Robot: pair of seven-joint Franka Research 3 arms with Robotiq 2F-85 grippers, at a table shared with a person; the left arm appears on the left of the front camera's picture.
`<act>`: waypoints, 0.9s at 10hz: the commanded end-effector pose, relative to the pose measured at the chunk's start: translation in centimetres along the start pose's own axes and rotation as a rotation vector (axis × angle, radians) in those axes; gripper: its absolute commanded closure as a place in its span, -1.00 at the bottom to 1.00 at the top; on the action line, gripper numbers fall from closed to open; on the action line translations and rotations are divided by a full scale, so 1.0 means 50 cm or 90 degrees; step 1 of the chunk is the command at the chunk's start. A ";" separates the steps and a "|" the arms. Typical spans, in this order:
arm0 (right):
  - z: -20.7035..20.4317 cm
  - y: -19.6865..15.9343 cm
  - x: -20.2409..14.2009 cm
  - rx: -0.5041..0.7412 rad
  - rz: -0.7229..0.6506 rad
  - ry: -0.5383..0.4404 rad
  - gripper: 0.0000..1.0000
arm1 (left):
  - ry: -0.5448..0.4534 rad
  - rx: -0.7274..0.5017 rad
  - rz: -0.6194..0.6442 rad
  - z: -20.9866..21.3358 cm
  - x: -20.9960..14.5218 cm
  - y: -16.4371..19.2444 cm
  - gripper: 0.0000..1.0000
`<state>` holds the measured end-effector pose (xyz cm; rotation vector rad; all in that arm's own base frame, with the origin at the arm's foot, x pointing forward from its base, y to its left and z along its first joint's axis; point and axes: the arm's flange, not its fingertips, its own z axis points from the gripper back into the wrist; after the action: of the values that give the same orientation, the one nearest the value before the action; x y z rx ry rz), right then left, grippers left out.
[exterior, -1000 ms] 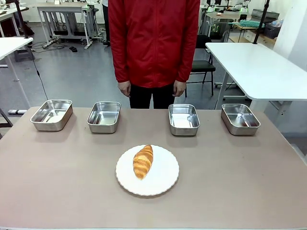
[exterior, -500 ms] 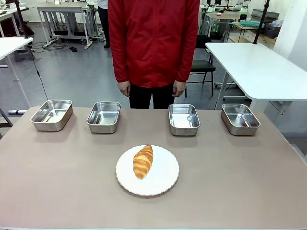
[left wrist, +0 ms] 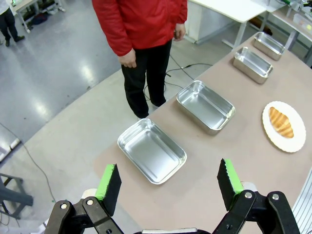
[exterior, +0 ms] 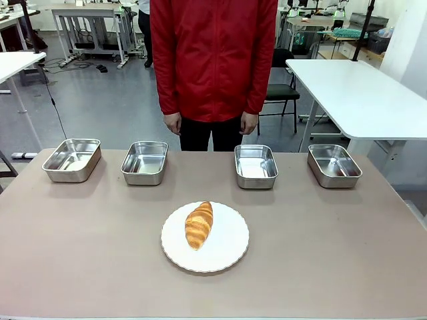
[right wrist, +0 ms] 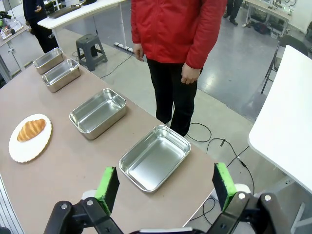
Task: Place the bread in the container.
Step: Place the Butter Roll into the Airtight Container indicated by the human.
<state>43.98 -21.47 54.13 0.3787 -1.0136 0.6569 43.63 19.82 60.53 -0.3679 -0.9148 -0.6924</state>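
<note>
Left claw (left wrist: 168,165) gapes above four pans (left wrist: 151,150), bread (exterior: 199,225) on plate (exterior: 227,248) nearby

1. A glossy grey floor (exterior: 100,100) stretches behind, catching pale glare from overhead light.
2. A long white rectangular table (exterior: 360,93) stands to the right, with a black chair (exterior: 283,93) beside it.
3. Another white tabletop (exterior: 17,63) edges in on the left.
4. Farther back stand a grey metal-framed workbench (exterior: 87,20) and a small grey stool (right wrist: 91,38).
5. On a distant bench sits, possibly, a teal basket (exterior: 350,32).
</note>
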 end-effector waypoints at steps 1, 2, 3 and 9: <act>0.001 0.001 0.001 -0.001 0.004 -0.002 -1.00 | 0.000 0.000 -0.005 0.000 -0.001 -0.001 -1.00; 0.001 0.001 0.001 -0.001 0.004 -0.002 -1.00 | 0.000 0.000 -0.005 0.000 -0.001 -0.001 -1.00; 0.001 0.001 0.001 -0.001 0.004 -0.002 -1.00 | 0.000 0.000 -0.005 0.000 -0.001 -0.001 -1.00; 0.001 0.001 0.001 -0.001 0.004 -0.002 -1.00 | 0.000 0.000 -0.005 0.000 -0.001 -0.001 -1.00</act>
<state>43.98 -21.47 54.14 0.3786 -1.0136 0.6569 43.63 19.83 60.53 -0.3679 -0.9148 -0.6924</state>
